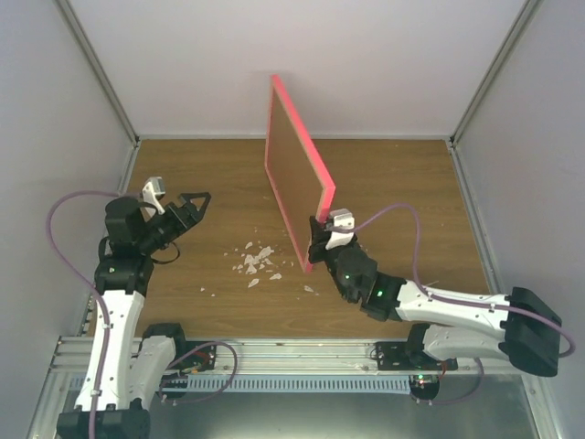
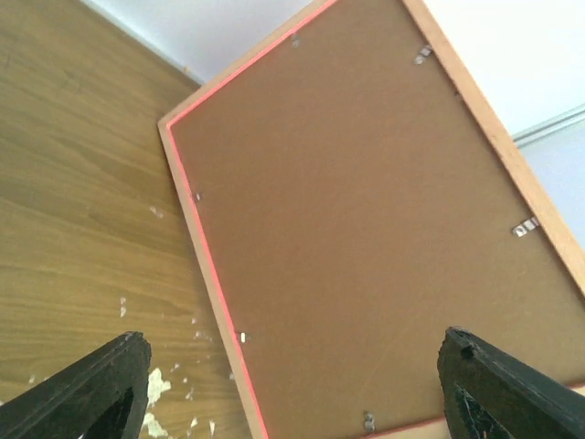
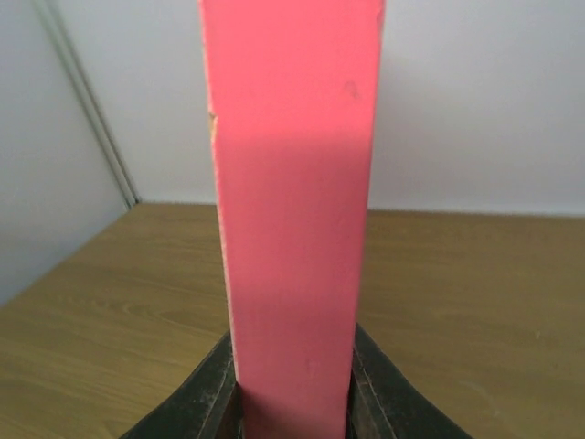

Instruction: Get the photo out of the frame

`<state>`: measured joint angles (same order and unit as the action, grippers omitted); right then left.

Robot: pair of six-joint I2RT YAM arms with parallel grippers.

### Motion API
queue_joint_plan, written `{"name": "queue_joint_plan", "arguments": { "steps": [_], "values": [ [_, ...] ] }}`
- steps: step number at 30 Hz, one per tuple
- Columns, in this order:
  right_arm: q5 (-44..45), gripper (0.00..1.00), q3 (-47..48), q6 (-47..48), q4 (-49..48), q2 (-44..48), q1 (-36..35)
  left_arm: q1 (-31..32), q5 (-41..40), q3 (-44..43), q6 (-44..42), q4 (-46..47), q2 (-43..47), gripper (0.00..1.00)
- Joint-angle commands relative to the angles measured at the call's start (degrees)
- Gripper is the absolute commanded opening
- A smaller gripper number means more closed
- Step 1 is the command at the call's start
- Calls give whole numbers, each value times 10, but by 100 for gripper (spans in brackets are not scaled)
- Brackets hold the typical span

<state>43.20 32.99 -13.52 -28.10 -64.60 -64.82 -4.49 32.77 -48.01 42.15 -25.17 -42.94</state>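
Observation:
The pink-red frame (image 1: 297,174) stands upright on edge in mid-table, its brown fibreboard back facing left. My right gripper (image 1: 320,240) is shut on the frame's near edge and holds it up; in the right wrist view the pink edge (image 3: 292,210) fills the gap between the jaws. My left gripper (image 1: 194,208) is open and empty, left of the frame and apart from it. The left wrist view shows the frame's back (image 2: 384,210) with small metal tabs (image 2: 524,228) round its rim, between the open fingertips (image 2: 101,380). The photo is hidden.
White scraps (image 1: 256,263) lie on the wooden table (image 1: 210,174) near the frame's foot, also in the left wrist view (image 2: 157,386). White walls enclose the table on three sides. A metal rail (image 1: 292,352) runs along the near edge.

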Motion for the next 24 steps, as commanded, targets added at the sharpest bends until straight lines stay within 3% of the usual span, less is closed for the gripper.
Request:
{"name": "queue_joint_plan", "arguments": {
  "steps": [1,7,12,18,24],
  "values": [
    [1,1,-2,-240,51,22,5,1,36,33,-7,16,0,87],
    [16,0,-13,-456,138,23,6,13,65,91,9,53,-11,87],
    [24,1,-3,-665,269,-3,5,59,63,159,20,91,-19,87],
    [6,1,-59,-749,232,12,0,123,7,207,25,107,-25,87],
    [-29,1,-80,-867,270,-10,-8,173,-24,240,42,131,-47,87]
  ]
}}
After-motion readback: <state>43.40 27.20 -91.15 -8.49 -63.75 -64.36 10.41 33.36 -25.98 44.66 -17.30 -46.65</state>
